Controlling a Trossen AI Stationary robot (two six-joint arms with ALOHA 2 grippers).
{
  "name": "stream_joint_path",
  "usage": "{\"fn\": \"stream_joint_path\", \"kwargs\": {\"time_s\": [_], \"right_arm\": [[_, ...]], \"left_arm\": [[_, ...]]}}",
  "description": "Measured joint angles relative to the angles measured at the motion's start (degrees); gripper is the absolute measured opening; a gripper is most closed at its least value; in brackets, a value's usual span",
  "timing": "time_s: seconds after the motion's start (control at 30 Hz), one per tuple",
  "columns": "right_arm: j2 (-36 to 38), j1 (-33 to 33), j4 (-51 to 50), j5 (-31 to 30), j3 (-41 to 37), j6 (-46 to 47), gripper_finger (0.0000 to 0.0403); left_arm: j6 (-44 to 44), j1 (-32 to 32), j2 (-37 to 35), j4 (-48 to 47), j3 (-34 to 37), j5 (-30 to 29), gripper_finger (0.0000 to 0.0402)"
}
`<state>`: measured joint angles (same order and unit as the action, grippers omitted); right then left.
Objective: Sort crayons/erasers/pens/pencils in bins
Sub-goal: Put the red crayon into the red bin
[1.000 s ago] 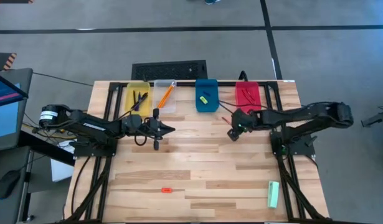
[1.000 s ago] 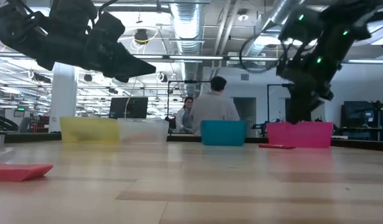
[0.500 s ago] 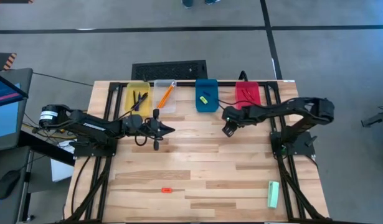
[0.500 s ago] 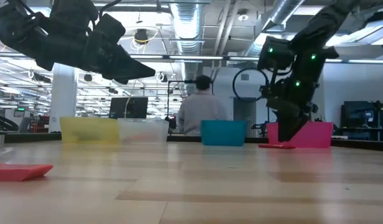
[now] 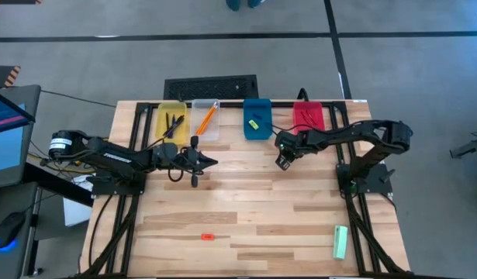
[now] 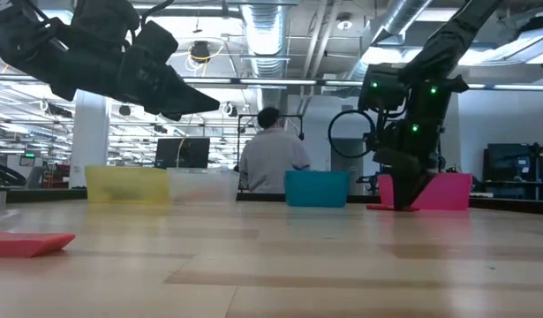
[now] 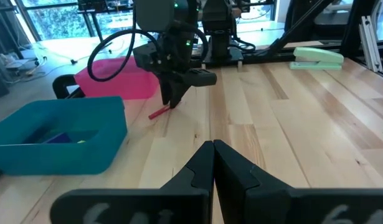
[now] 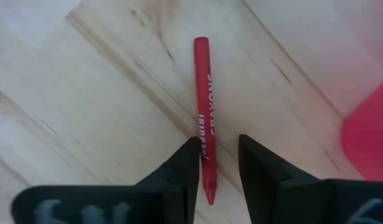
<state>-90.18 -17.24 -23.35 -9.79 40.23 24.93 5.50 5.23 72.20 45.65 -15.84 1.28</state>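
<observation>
Wooden table (image 5: 246, 201) fills the middle of the high view, with the four bins lined up along its top edge: yellow bin (image 5: 172, 118) with dark pens (image 5: 174, 124) in it, clear bin (image 5: 206, 120) with orange pencils (image 5: 206, 117), blue bin (image 5: 257, 118) with a yellow eraser (image 5: 254, 122), and red bin (image 5: 308, 118) at the right end, which looks like it already has a reddish stick or two inside, hard to tell.

So most of the sorting looks done. What's left, as far as I can see: a pale green bar (image 5: 341, 242) at lower right, a small red-orange eraser (image 5: 207, 236) at lower centre, and one red crayon (image 8: 204, 118) on the wood just beside the red bin.

Left gripper (image 5: 212, 161) hovers centre-left, fingers pinched together on nothing, just waiting. Right gripper (image 8: 217, 163) is down at the table just right of centre in the high view, its jaws partly apart and straddling the crayon's lower end. Not gripping yet by the look of it; there's a gap on each side. I'd guess closing on it and dropping it in the red bin is the step in hand.
</observation>
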Motion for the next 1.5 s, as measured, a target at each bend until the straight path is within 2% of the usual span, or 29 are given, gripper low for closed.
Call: {"fn": "stream_joint_path", "kwargs": {"time_s": [0.17,0.33,0.7,0.97,1.27,1.5], "right_arm": [[0.3,0.8,0.1,3.2,0.0,0.3,0.0083],[0.2,1.7,0.2,5.2,-0.1,0.5,0.007],[-0.1,1.8,-3.1,6.6,2.9,0.0,0.0053],[0.0,1.9,-3.7,6.8,3.2,-0.6,0.0017],[0.3,1.8,-4.0,6.4,3.2,-0.1,0.003],[3.0,1.9,-6.2,6.1,3.2,0.2,0.0021]], "left_arm": [[-0.5,0.0,0.0,0.0,0.0,0.0,0.0],[-0.8,0.0,0.0,0.0,0.0,0.0,0.0],[-1.2,0.0,0.0,0.1,0.0,0.0,0.0],[-1.2,0.0,0.0,-0.3,0.0,0.1,0.0],[-1.2,0.0,0.0,-0.3,0.0,0.1,0.0],[-1.2,0.0,0.0,-0.3,0.0,0.1,0.0]]}}
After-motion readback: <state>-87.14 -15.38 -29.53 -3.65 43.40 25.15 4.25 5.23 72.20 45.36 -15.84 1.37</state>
